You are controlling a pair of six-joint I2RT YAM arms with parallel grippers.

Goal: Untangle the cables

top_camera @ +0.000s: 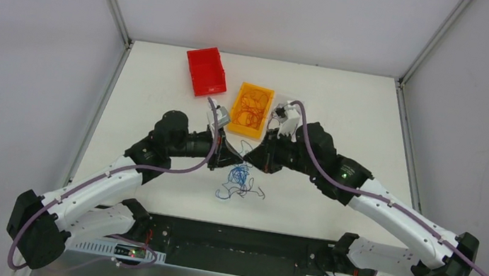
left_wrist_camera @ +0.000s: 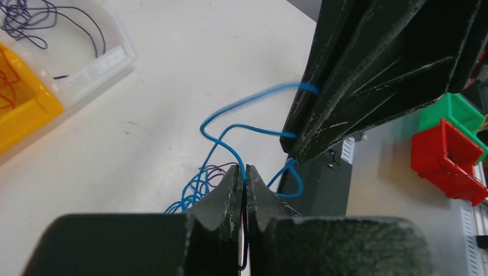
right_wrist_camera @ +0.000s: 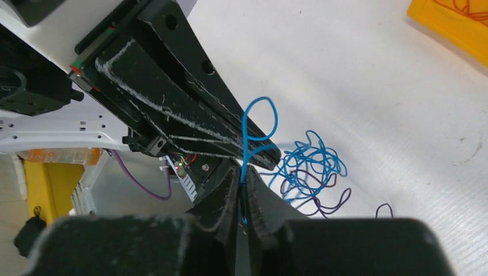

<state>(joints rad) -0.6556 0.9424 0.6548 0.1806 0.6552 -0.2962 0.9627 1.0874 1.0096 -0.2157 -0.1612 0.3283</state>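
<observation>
two hands (top_camera: 237,153) (top_camera: 254,158), one cable tangle (top_camera: 239,178)

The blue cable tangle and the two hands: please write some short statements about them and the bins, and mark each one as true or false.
1. The left hand and the right hand are each shut on a blue strand. True.
2. The blue tangle lies inside the red bin. False: it lies on the table, on the near side of the hands.
3. The yellow bin holds orange wires. True.
4. The two hands are at opposite edges of the table. False: they meet almost tip to tip near the middle, just above the tangle.
5. In the top view, the red bin stands to the right of the yellow bin. False: it stands to its left.
</observation>
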